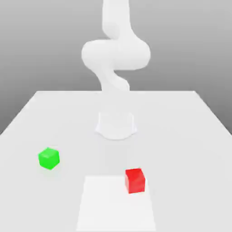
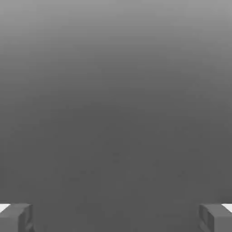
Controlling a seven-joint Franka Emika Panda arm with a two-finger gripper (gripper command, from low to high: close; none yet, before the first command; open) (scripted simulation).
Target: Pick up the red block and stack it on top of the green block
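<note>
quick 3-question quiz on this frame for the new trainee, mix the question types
1. True or false: the red block is already stacked on the green block.
2. In the exterior view, which block sits nearer the picture's left edge? A) red B) green C) neither, they touch
3. Fill in: in the hand view the gripper stands ____, with nothing between its fingertips.

Key
1. False. Both blocks rest on the table, well apart.
2. B. The green one lies to the exterior view's left, the red one right of centre.
3. Open.
</note>
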